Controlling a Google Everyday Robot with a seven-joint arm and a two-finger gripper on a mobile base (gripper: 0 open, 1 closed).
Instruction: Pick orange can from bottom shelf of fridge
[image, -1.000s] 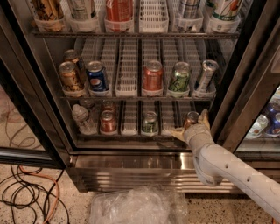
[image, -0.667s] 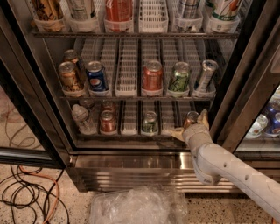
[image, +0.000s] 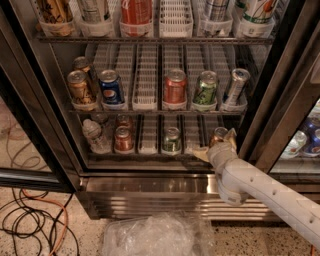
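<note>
The fridge stands open, and its bottom shelf carries white lane trays. The orange can stands upright at the front of the rightmost lane. My gripper reaches in from the lower right at that can. One beige fingertip lies low to the can's left, the other rises at its right. The fingers are spread apart around the can's front and do not clamp it. The can's lower part is hidden behind my wrist.
On the same shelf stand a green can, two redder cans and a clear bottle. The rack above holds a blue can and several others. A black door frame is close on the right. Cables and crumpled plastic lie on the floor.
</note>
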